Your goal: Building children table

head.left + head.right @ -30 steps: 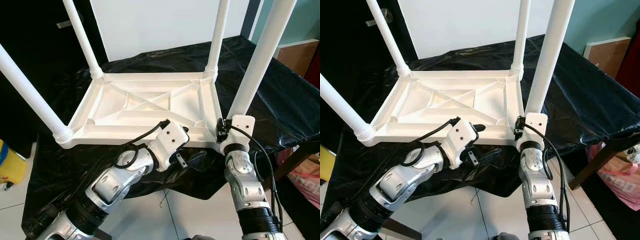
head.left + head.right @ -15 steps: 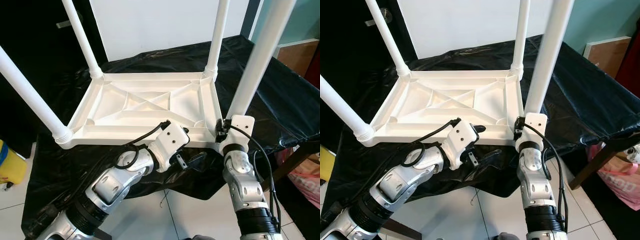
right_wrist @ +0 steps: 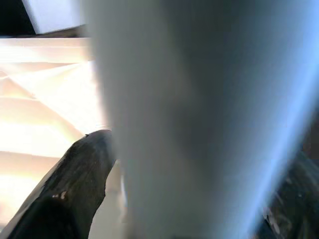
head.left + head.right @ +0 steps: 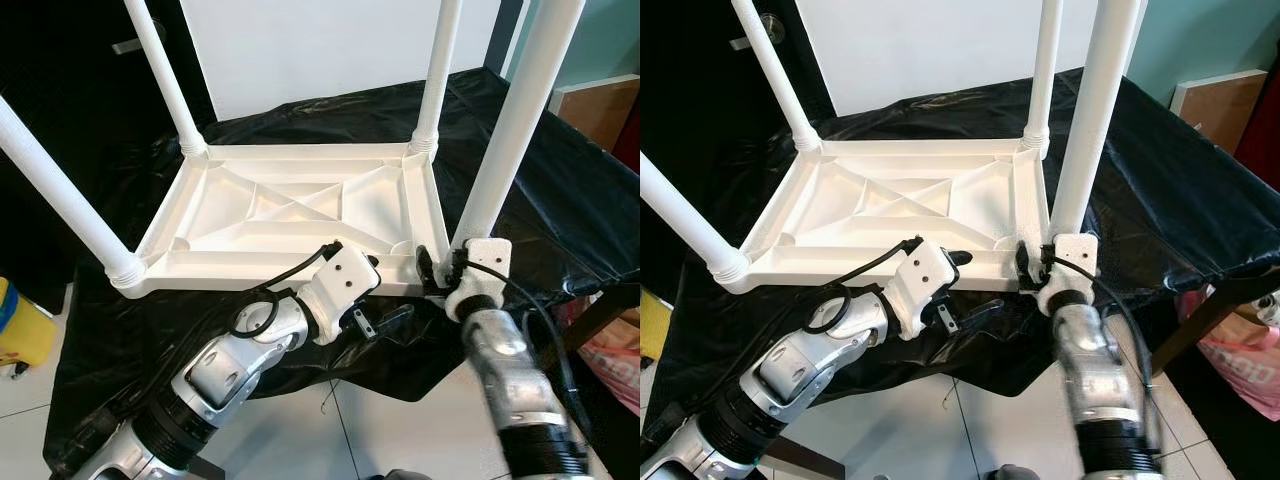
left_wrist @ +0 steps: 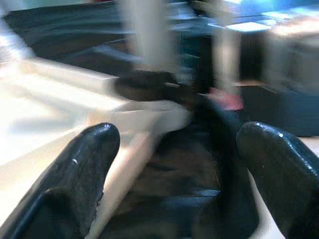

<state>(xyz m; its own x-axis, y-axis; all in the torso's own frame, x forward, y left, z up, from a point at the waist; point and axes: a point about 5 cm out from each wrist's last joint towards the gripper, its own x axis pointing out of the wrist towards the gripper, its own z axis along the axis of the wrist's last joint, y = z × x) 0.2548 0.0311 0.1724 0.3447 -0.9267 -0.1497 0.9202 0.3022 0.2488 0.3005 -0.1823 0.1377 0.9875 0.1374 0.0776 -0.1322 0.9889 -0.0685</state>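
Observation:
A white plastic children's table lies upside down on a black-draped surface, with its legs pointing up. My right gripper is open around the base of the near-right leg, where the leg meets the table's corner. In the right wrist view the leg stands between the black fingers. My left gripper is open at the table's front edge, just left of that corner. In the left wrist view the white rim runs between its spread fingers.
The black cloth hangs over the support's edges. A yellow object sits on the tiled floor at the left. A wooden board and a pink bag are at the right. A white wall is behind.
My right wrist has turned around the leg's base and its forearm has swung to the right, blurred in motion. The left arm and the table stay put.

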